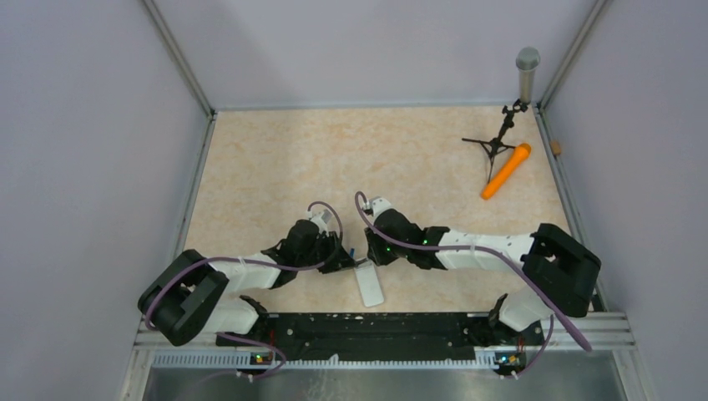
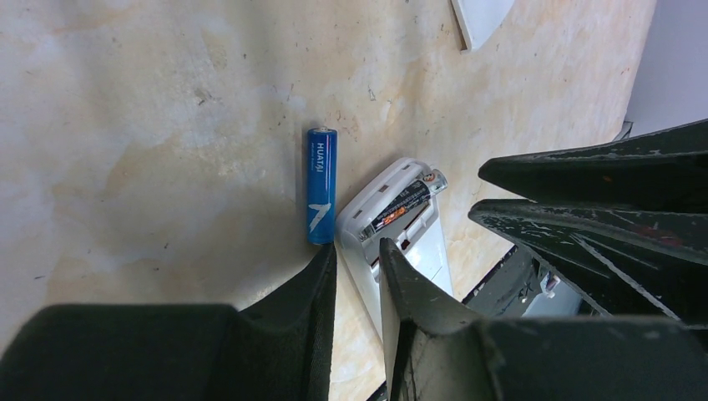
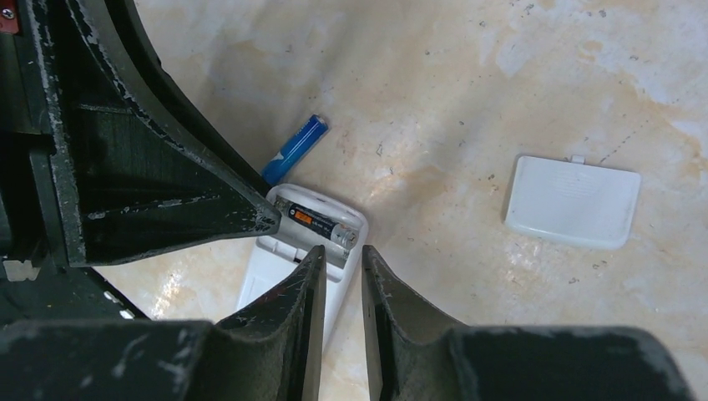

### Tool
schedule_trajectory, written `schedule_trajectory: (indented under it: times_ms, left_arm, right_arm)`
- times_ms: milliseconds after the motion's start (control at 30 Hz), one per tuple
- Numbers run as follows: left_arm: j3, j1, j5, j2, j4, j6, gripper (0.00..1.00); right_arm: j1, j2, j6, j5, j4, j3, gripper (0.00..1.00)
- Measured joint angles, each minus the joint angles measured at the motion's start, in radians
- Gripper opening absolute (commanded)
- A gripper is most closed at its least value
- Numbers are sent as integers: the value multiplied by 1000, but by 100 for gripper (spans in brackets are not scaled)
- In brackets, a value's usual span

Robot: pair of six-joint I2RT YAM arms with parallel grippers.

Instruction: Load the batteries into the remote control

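Note:
The white remote control (image 1: 371, 288) lies back up near the front edge, with its battery bay open (image 2: 392, 219). The dark battery (image 2: 407, 204) lies crosswise in the bay's end slot, and its tip sticks out over the rim (image 3: 349, 237). The blue battery (image 2: 321, 185) lies on the table beside the remote's end (image 3: 294, 148). My left gripper (image 2: 359, 255) has its fingers close together astride the remote's left side wall. My right gripper (image 3: 343, 255) is only narrowly open, empty, over the remote's right edge (image 3: 275, 284).
The remote's white battery cover (image 3: 573, 201) lies loose on the table beside the remote (image 2: 480, 18). An orange microphone (image 1: 506, 171) and a small tripod (image 1: 498, 142) with a grey microphone (image 1: 527, 71) are at the back right. Walls enclose the table.

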Motion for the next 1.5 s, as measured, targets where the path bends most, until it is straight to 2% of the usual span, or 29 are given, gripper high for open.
schedule_trajectory:
  times_ms: [1233,1500]
  left_arm:
    - [0,2,7,0,4,14,22]
    - [0,6,7,0,-7,18,22]
  right_arm:
    - [-3,90,16,-49,24,15,7]
    - [-7,121,-2,-61,14,50,0]
